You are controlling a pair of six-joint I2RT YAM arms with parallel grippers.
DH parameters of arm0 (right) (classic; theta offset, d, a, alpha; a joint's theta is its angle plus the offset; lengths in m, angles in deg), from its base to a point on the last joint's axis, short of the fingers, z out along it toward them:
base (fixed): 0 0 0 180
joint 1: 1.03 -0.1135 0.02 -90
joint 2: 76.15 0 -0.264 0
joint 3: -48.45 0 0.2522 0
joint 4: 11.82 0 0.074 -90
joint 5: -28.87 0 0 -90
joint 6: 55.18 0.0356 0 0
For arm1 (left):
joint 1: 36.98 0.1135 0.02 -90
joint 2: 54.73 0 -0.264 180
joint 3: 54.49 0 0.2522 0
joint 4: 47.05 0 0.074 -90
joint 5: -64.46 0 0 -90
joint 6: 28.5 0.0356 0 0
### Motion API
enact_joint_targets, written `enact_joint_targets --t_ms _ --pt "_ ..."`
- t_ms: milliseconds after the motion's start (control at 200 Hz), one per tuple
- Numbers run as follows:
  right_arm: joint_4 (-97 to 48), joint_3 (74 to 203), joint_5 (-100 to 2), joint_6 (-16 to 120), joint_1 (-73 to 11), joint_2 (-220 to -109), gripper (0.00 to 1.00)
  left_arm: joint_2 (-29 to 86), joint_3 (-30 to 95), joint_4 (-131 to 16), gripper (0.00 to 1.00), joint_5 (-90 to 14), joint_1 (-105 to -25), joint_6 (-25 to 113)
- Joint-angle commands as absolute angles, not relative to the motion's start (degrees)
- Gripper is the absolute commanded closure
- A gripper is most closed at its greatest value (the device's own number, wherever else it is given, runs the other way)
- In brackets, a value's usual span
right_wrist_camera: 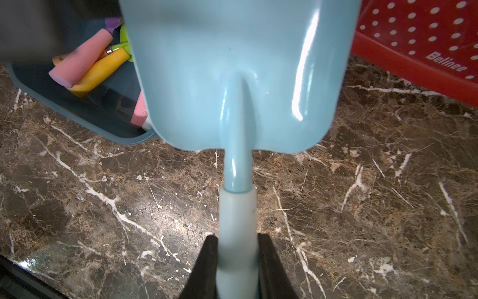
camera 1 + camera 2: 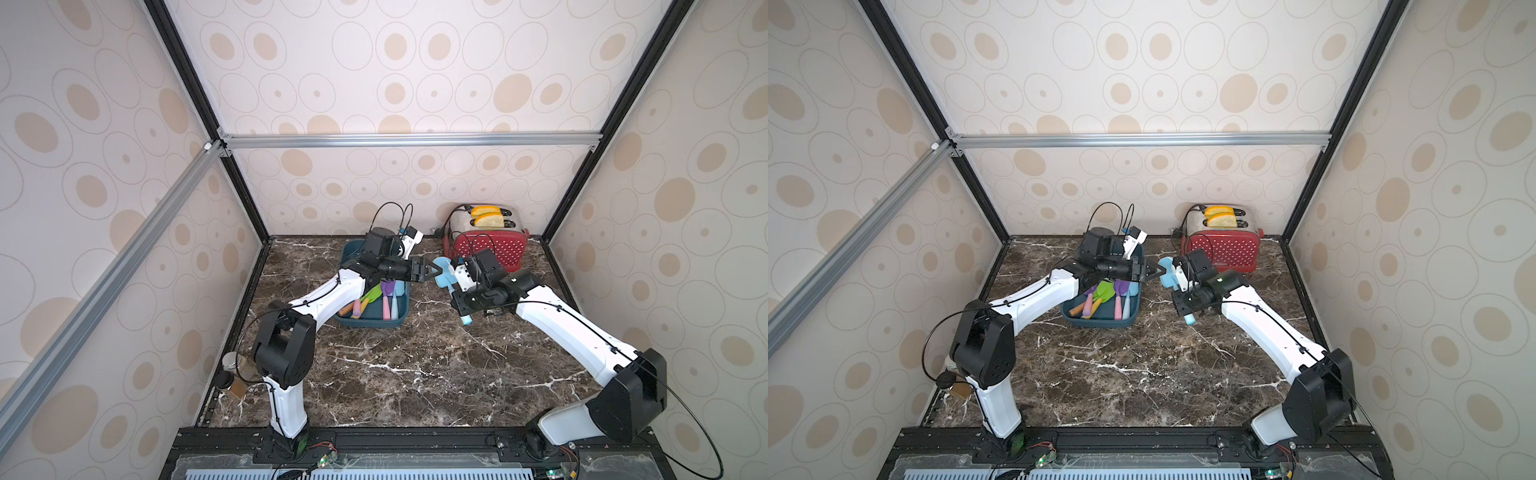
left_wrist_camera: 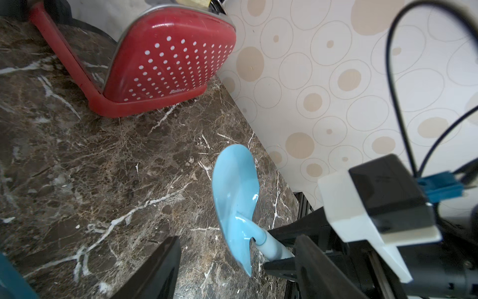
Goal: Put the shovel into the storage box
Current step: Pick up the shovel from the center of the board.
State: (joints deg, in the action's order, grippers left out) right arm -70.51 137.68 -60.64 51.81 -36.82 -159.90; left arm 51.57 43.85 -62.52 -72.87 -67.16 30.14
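The shovel (image 2: pixel 441 270) is light blue and hangs above the marble top, between the storage box and the toaster. My right gripper (image 1: pixel 238 259) is shut on its pale handle, and the blade (image 1: pixel 238 77) points away from that wrist. My left gripper (image 3: pixel 232 269) is open. Its fingers (image 3: pixel 155 271) stand on either side of the blade's lower end and neck (image 3: pixel 258 235) without touching them. In both top views the left gripper (image 2: pixel 434 272) reaches across the storage box (image 2: pixel 374 321) to the shovel (image 2: pixel 1167 274). The dark teal storage box (image 2: pixel 1100 322) sits at mid-left.
Several coloured toy tools (image 2: pixel 374 299) lie in the box. A red dotted toaster (image 2: pixel 494 247) with bread slices stands at the back right, close behind the shovel. A small jar (image 2: pixel 230 361) sits at the left front corner. Patterned walls enclose three sides.
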Motion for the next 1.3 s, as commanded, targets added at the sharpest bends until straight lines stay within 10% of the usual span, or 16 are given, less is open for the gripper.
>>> enact_joint_targets --t_ms 0,315,846,1297 --pt "-70.8 139.74 -62.06 51.09 -38.29 -160.55 1.0 52.2 46.59 -63.62 0.3 -71.42 -67.86 31.97" --pt "-71.37 140.17 -63.48 51.17 -39.94 -161.06 1.0 52.85 45.96 -61.05 0.42 -71.43 -68.18 30.53" --pt "-71.38 140.22 -65.16 51.17 -40.95 -160.96 1.0 53.73 45.38 -56.94 0.94 -72.91 -68.28 27.35" --pt "-72.51 140.76 -71.74 50.2 -42.38 -153.41 0.67 54.23 48.22 -62.04 1.0 -72.12 -67.95 30.44"
